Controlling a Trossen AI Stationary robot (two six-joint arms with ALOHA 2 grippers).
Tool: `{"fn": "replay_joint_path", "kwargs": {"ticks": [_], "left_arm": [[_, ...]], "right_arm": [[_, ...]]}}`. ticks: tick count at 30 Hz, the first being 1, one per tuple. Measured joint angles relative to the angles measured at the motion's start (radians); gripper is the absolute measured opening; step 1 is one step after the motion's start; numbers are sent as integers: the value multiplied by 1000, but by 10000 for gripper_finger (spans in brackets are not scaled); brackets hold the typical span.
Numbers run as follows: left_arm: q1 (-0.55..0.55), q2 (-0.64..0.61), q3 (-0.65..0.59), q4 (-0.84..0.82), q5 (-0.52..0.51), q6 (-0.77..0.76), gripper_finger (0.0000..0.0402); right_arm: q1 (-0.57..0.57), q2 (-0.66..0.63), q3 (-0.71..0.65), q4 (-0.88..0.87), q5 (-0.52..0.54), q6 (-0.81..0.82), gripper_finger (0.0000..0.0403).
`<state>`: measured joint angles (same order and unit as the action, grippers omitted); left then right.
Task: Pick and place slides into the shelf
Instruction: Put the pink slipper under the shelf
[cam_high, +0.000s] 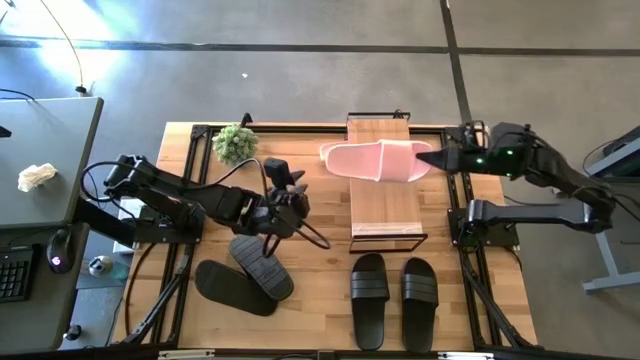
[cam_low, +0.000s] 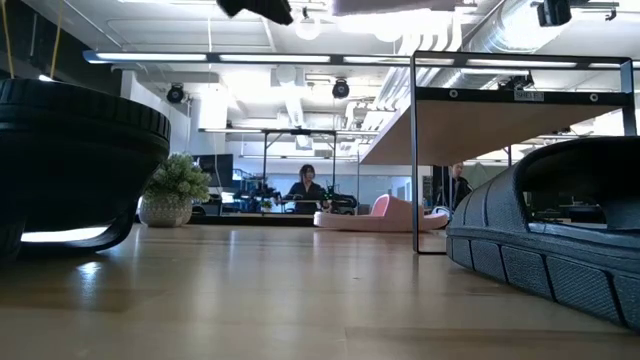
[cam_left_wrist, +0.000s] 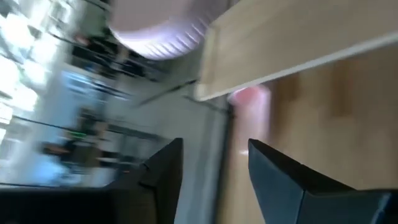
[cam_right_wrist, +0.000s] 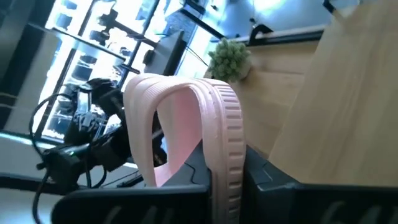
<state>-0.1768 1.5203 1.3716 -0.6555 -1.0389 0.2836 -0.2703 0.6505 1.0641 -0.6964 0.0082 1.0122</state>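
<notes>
- The right pincer (cam_high: 437, 158) is pinched on a pink slide (cam_high: 375, 160), holding it over the shelf (cam_high: 385, 210) plank near the desk's (cam_high: 320, 290) far edge; in the right wrist view the strap stands clamped between the fingers.
- A second pink slide (cam_low: 385, 213) lies on the desk under the shelf, far side.
- I'd judge the job early: no slide rests on the plank yet.
- Two black slides (cam_high: 245, 275) lie overlapping near the front-left corner, and another black pair (cam_high: 393, 297) side by side at the front edge.
- The left pincer (cam_high: 285, 200) hangs spread and empty, left of the shelf.
</notes>
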Motion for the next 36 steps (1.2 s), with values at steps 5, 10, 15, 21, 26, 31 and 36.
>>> {"fn": "replay_joint_path", "kwargs": {"ticks": [5,10,15,21,26,31,36], "left_arm": [[11,-28,0,0,119,-224,148],[111,-130,0,-29,429,-461,136],[294,-196,0,-25,899,-631,123],[436,-209,0,106,1195,-714,109],[541,-210,0,170,1333,-769,106],[612,-208,0,227,1373,-838,114],[668,-171,0,300,1466,-924,129]], "right_arm": [[0,-43,0,-4,42,-46,5],[0,-56,0,-4,44,-70,5],[0,-53,0,-17,44,-126,5],[0,-32,0,-17,37,-196,5],[0,-25,0,33,45,-277,5],[1,-22,0,69,62,-326,5],[0,-17,0,82,70,-360,5]]}}
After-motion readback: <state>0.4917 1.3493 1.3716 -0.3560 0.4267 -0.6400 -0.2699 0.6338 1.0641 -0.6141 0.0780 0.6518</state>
